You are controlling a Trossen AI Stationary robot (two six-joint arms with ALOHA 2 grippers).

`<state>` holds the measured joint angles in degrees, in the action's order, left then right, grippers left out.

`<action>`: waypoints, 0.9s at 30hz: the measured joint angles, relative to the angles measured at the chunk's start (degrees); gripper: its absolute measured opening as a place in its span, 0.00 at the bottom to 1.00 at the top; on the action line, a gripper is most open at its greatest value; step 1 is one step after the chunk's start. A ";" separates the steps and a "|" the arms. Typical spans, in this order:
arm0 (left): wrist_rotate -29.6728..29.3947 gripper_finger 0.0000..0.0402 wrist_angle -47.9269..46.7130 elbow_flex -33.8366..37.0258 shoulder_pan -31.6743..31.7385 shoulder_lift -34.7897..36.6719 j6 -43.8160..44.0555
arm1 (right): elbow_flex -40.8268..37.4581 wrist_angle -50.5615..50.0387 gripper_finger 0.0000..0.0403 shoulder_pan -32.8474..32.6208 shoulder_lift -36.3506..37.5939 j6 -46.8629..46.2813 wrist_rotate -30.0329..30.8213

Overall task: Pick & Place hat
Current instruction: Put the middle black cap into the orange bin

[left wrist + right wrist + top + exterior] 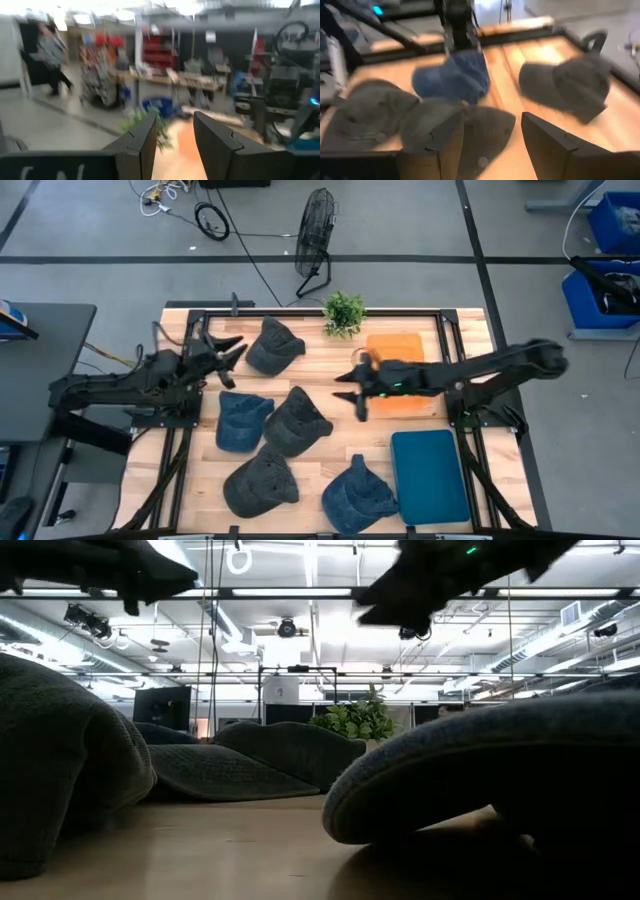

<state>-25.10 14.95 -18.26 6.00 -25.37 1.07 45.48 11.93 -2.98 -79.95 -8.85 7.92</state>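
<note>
Wooden bench [330, 395]: five hats. Right claw [352, 393] released, just beside centre grey hat [297, 422]; descend squarely over crown. Left claw [226, 352] parted, empty.

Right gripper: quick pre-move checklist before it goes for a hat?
1. Right gripper open: ok, fingers spread with nothing between them.
2. Nearest target free: ok, the dark grey cloth cap lies beside the gripper, uncovered, though its edge touches the dark blue denim cap.
3. Drop spots unoccupied: ok, the orange flat mat and the teal rectangular mat hold no hat; the right arm crosses over the orange one.
4. Left gripper out of the way: ok, held at the table's left edge, fingers apart, empty.
5. Gripper height above the caps: ok, well above them.
</note>
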 joint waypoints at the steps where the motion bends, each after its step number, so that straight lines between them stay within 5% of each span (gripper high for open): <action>1: 0.40 0.33 -2.42 -1.43 -0.01 -1.66 1.51 | 1.57 -0.30 0.51 0.02 -2.49 -0.32 -0.06; 11: 3.63 0.33 -30.69 -15.32 -0.02 -12.76 9.86 | 14.25 -4.73 0.51 -0.91 -19.07 -2.72 -10.58; 27: 3.60 0.33 -34.13 -15.81 -0.02 -13.98 10.74 | 14.98 0.63 0.51 -1.92 -33.54 -2.70 -15.01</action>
<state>-21.50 -19.18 -34.06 5.98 -39.35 11.81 60.47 12.57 -4.91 -113.49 -11.55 -7.09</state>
